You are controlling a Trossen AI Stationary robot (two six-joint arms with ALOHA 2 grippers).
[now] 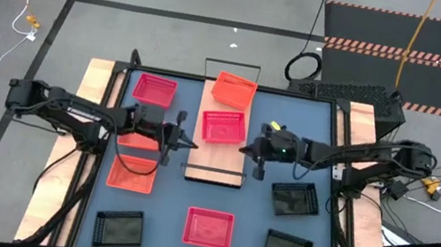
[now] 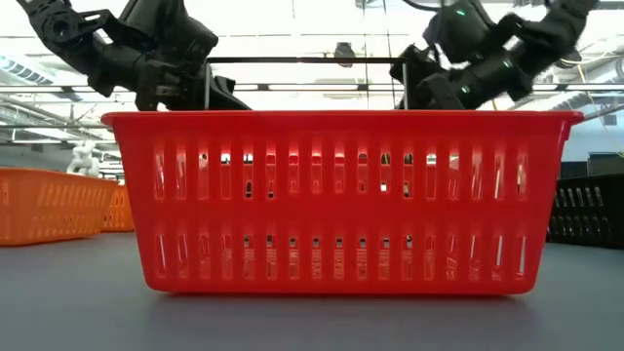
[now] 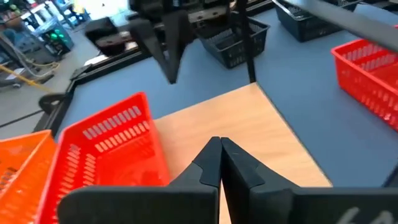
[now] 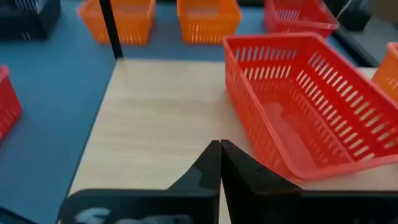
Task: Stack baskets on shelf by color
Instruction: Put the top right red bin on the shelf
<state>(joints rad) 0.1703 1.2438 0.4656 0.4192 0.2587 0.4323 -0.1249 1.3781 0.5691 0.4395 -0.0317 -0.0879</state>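
On your blue worktop (image 1: pixel 166 209), both clenched grippers, left gripper (image 1: pixel 192 144) and right gripper (image 1: pixel 245 151), flank the shelf (image 1: pixel 216 159)'s pink-red basket (image 1: pixel 223 128); black baskets (image 1: pixel 293 199) sit nearby.

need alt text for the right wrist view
The right gripper, jaws shut and empty, hangs over the wooden shelf, where a red basket sits. Two orange baskets stand on the blue table beyond.

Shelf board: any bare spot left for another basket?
Yes: the near end of the shelf, between the pink-red basket and the wire frame. Both shut grippers, left and right, flank that patch. The far end is crowded: an orange basket sits there, tilted.
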